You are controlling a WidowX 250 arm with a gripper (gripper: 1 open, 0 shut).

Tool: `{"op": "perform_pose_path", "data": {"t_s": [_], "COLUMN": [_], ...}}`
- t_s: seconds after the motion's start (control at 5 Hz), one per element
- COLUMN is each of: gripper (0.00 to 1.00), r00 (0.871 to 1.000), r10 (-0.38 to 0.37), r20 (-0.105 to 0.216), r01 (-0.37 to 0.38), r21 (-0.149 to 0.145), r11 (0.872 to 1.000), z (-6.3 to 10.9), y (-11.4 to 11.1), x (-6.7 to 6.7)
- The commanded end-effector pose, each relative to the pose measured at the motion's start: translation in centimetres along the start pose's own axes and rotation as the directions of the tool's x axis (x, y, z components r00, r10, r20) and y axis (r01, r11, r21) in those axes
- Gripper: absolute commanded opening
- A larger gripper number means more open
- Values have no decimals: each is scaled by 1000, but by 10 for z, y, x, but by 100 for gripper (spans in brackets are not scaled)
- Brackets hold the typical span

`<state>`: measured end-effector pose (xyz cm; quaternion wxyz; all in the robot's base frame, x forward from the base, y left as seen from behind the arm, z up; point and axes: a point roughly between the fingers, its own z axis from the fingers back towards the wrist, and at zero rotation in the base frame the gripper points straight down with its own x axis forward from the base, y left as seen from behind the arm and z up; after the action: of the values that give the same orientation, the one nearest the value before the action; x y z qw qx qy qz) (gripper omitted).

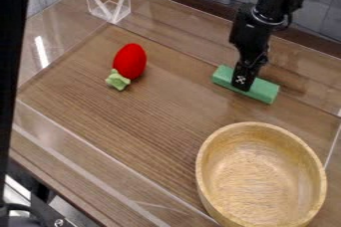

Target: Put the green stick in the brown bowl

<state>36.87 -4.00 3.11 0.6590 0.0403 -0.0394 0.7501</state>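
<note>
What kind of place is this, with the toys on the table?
Probably a robot test bench, not a home. A black claw is over a green stick on a wooden table fenced by clear plastic walls, with a toy strawberry and a brown bowl.
</note>
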Motion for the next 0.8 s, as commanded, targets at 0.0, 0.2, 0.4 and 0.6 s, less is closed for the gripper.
{"op": "perform_pose_path", "data": {"t_s": [0.0, 0.2, 0.4, 0.6], "gripper": [100, 100, 100, 0], "r00": [999, 999, 1000, 995], "r10": [35, 49, -20, -98], "r20": [-6, 1, 8, 8], "r01": [-35, -49, 21, 98], "r21": [-54, -45, -46, -43], "r11": [998, 998, 999, 994], "z": [9, -1, -8, -10], "y": [-13, -15, -13, -10], "x": [9, 19, 21, 21]}}
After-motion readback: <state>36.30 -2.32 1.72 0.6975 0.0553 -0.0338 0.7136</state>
